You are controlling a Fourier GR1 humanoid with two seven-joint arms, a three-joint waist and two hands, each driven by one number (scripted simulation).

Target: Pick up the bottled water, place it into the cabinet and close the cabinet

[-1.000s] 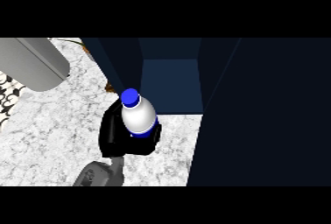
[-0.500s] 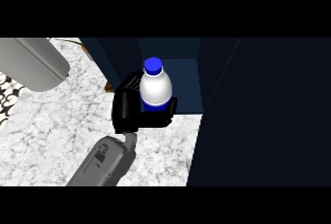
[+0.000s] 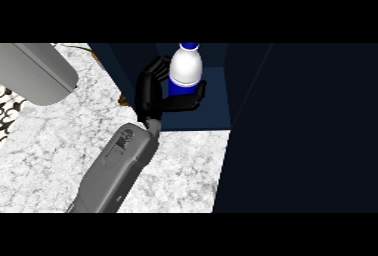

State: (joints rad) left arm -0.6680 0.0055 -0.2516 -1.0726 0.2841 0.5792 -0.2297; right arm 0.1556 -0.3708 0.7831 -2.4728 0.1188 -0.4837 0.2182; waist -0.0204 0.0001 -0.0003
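Observation:
The bottled water (image 3: 186, 65) is white with a blue cap and a blue band, and it stands upright. My left hand (image 3: 150, 95) is shut on it from its left side, fingers curled round its lower half. Hand and bottle are inside the opening of the dark blue cabinet (image 3: 214, 107), over its floor. I cannot tell whether the bottle's base touches that floor, because the hand hides it. The grey forearm (image 3: 118, 165) comes in from the lower left. My right hand shows nowhere.
A broad dark panel of the cabinet (image 3: 303, 125) fills the view's right side. A large grey rounded object (image 3: 37, 70) lies at the upper left on the marble counter (image 3: 52, 150). A black-and-white patterned thing (image 3: 6, 107) shows at the left edge.
My left hand has carried the bottle forward and to the right, from the counter in front of the cabinet into its opening. The forearm has stretched further into view.

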